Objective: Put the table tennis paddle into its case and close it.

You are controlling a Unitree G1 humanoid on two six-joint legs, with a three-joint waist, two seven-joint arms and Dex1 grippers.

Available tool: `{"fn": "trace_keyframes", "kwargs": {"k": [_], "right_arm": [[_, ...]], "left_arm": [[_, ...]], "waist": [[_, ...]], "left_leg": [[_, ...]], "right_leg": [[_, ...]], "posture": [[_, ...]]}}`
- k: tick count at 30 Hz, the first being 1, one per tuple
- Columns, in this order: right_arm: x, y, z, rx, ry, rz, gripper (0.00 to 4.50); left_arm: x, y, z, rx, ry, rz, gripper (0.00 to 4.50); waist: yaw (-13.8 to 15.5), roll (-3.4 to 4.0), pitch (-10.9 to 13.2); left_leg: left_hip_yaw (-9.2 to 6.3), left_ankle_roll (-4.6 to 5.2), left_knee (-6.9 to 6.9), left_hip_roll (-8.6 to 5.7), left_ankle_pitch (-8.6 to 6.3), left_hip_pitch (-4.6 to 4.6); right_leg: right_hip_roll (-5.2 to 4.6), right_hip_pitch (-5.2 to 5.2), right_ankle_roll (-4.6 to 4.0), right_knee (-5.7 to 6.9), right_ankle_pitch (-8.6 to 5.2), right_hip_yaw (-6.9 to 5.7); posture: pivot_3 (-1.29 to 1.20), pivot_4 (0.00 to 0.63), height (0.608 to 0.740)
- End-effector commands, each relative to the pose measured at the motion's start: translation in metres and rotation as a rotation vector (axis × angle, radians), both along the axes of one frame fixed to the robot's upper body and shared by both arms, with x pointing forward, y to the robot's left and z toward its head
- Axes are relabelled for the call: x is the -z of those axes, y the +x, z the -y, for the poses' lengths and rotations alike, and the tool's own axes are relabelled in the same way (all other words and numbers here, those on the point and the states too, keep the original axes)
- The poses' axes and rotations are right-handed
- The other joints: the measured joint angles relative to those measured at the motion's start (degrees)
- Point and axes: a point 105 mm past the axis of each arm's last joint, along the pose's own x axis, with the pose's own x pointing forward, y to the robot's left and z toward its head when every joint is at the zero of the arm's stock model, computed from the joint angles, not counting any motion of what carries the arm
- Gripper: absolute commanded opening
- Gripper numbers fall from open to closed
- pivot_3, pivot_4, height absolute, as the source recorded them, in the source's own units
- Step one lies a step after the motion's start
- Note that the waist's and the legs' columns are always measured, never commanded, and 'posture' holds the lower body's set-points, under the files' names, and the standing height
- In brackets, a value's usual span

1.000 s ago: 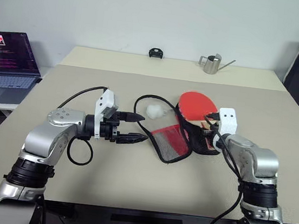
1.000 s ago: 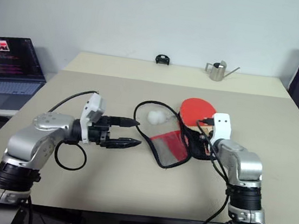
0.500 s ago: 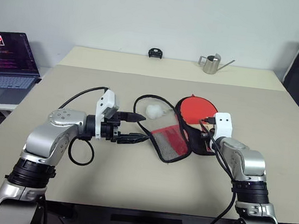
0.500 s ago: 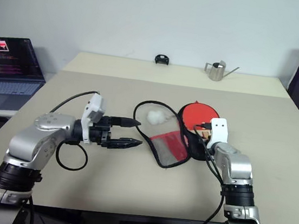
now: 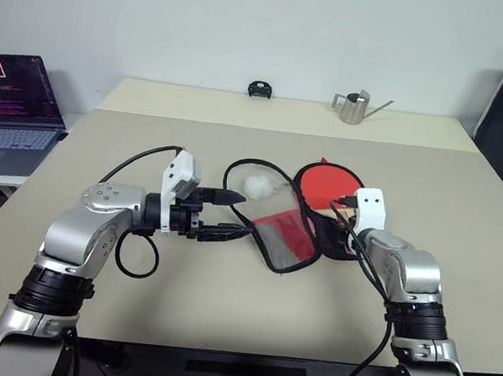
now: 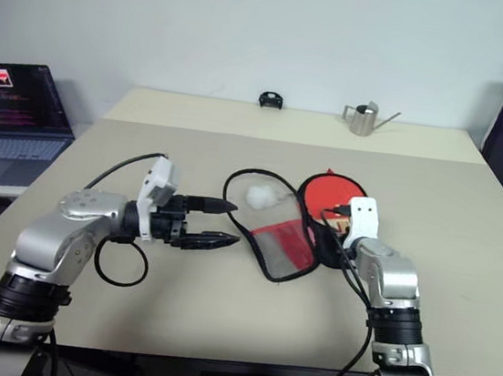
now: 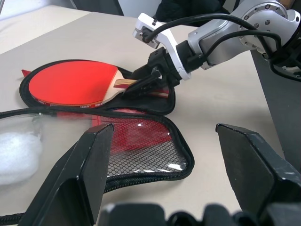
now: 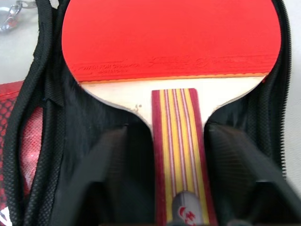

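Now my right gripper [image 8: 181, 188] jaws spread beside the paddle [image 8: 171, 47] handle inside the case [image 7: 141, 150]; left gripper [image 5: 230, 215] spread, pom-pom [image 5: 260, 186] just beyond.

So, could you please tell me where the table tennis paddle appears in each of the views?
Left eye view: table tennis paddle right of centre, inside the open case.
Right eye view: right of centre.
Left wrist view: upper left.
Right wrist view: centre, blade uppermost.
Shared landmark: the case's black zip edge.
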Motion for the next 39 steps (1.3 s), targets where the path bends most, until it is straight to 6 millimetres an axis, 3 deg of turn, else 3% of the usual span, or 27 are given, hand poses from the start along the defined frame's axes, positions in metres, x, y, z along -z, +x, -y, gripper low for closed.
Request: {"fn": "trace_keyframes", "kwargs": {"k": [1, 10, 18, 24, 27, 32, 39], "right_arm": [[-0.025, -0.003, -0.002, 0.005, 0.042, 0.074, 4.39], [-0.072, -0.040, -0.015, -0.201, 0.104, 0.217, 4.45], [-0.100, -0.060, 0.015, -0.374, 0.009, 0.314, 4.45], [-0.125, -0.079, 0.016, -0.590, -0.030, 0.358, 4.45], [-0.130, -0.092, 0.012, -0.716, -0.046, 0.343, 4.45], [-0.124, -0.109, 0.010, -0.849, -0.061, 0.270, 4.45], [-0.125, -0.108, 0.009, -0.859, -0.075, 0.276, 4.45]], "left_arm": [[-0.009, -0.002, 0.002, 0.008, -0.008, 0.048, 3.81], [-0.008, 0.009, -0.004, -0.084, -0.021, 0.074, 3.81], [0.004, 0.039, -0.026, -0.310, 0.015, 0.076, 3.81], [0.022, 0.057, -0.050, -0.477, 0.072, 0.030, 3.81], [0.035, 0.063, -0.061, -0.536, 0.116, 0.008, 3.81], [0.055, 0.066, -0.063, -0.548, 0.155, -0.050, 3.81], [0.070, 0.075, -0.050, -0.536, 0.159, -0.077, 3.81]], "waist": [[0.01, 0.00, 0.00], [0.07, 0.00, 0.00], [0.17, -0.02, 0.00], [-0.02, -0.02, 0.00], [0.11, -0.03, 0.00], [0.24, -0.06, 0.00], [0.34, -0.07, -0.01]], "left_leg": [[0.00, 0.00, 0.00, 0.00, 0.00, 0.00], [-0.03, 0.04, -0.01, 0.00, -0.02, -0.02], [-0.03, 0.07, 0.02, -0.03, -0.04, 0.01], [-0.03, 0.08, 0.00, 0.00, -0.04, 0.02], [-0.04, 0.08, 0.00, 0.00, -0.04, 0.02], [-0.06, 0.08, 0.02, -0.01, -0.04, 0.00], [-0.07, 0.08, 0.04, -0.01, -0.04, 0.01]], "right_leg": [[0.00, 0.00, 0.00, 0.01, 0.00, 0.00], [0.00, 0.00, 0.00, -0.02, 0.00, -0.02], [0.00, 0.05, 0.00, -0.03, 0.00, -0.04], [0.01, 0.05, 0.00, -0.05, 0.00, -0.03], [0.01, 0.06, 0.00, -0.05, 0.00, -0.04], [-0.01, 0.09, 0.00, -0.11, 0.00, -0.07], [-0.02, 0.10, 0.00, -0.08, 0.00, -0.08]], "posture": [[0.00, 0.150, 0.740], [0.00, 0.150, 0.740], [0.00, 0.150, 0.740], [0.00, 0.150, 0.740], [0.00, 0.150, 0.740], [0.00, 0.150, 0.740], [0.00, 0.150, 0.740]]}}
